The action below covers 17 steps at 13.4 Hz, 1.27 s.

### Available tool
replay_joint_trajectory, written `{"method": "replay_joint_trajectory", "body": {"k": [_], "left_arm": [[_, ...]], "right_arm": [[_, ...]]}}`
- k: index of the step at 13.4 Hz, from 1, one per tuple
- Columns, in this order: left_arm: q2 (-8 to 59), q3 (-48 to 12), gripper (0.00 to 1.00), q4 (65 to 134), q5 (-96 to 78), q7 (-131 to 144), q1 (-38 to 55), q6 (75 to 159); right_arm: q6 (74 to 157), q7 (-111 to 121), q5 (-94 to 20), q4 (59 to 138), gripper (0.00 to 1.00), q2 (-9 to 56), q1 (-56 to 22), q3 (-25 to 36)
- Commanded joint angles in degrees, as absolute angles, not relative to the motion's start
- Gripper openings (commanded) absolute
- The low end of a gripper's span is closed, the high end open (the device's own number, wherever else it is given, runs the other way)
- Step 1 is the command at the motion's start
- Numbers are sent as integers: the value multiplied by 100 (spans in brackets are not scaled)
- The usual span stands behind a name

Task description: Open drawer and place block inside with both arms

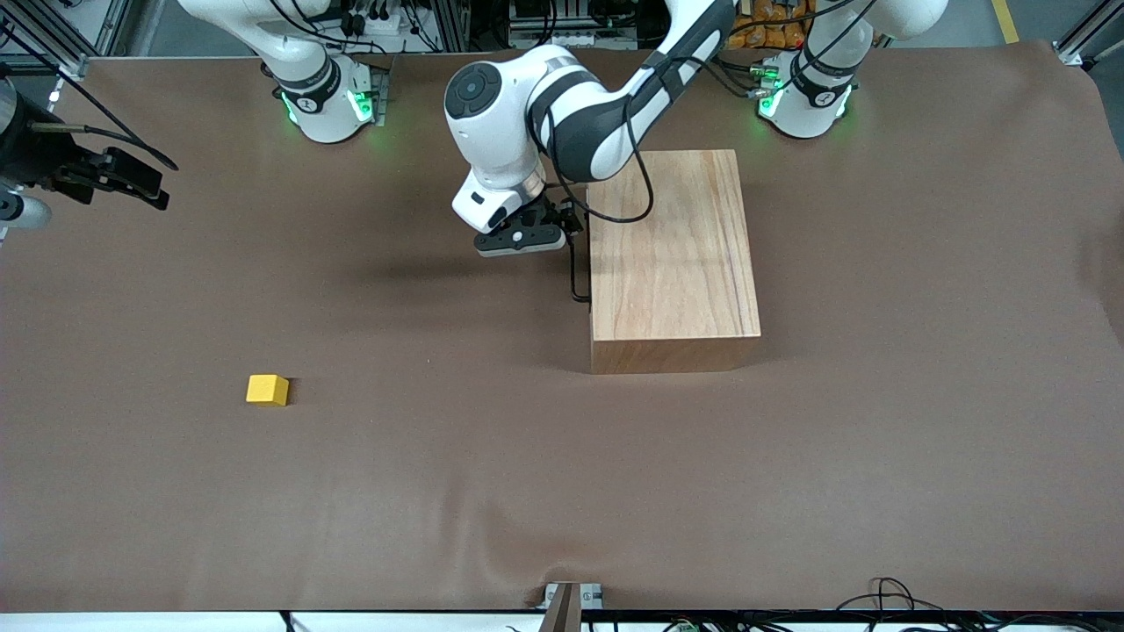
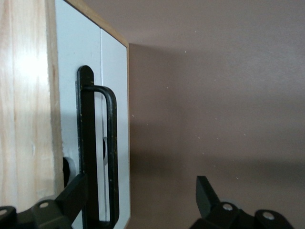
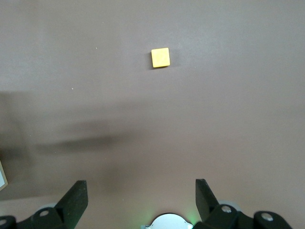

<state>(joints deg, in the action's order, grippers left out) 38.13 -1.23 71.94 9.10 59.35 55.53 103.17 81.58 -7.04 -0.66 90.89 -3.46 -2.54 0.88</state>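
Observation:
The wooden box (image 1: 672,250) stands mid-table with its drawer shut. The drawer's white front (image 2: 114,71) and black wire handle (image 2: 112,143) show in the left wrist view; the handle (image 1: 575,272) faces the right arm's end. My left gripper (image 1: 544,230) is open at the drawer front (image 2: 138,191). The handle lies between its fingers, close to the one on the box side (image 2: 71,195). The yellow block (image 1: 267,390) lies on the table toward the right arm's end and nearer the front camera. My right gripper (image 1: 123,180) is open and empty above the table, the block (image 3: 160,57) below it.
The brown cloth-covered table (image 1: 562,491) has a raised fold near its front edge (image 1: 527,562). The two green-lit arm bases (image 1: 325,96) stand along the back edge. Cables and a clamp (image 1: 571,601) sit at the front edge.

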Motion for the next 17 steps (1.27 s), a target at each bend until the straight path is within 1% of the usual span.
{"method": "replay_joint_trajectory", "body": {"k": [1, 9, 17], "left_arm": [[3998, -79, 100, 7058, 1134, 5766, 5634, 10310], [4245, -88, 100, 7110, 1134, 5669, 5660, 10310], [4333, -97, 100, 7172, 1160, 5616, 5704, 10310]], "right_arm": [[8139, -774, 26, 8991, 100, -316, -334, 88], [8103, -773, 26, 8974, 100, -325, -334, 88], [8112, -773, 26, 8974, 100, -316, -334, 97]]}}
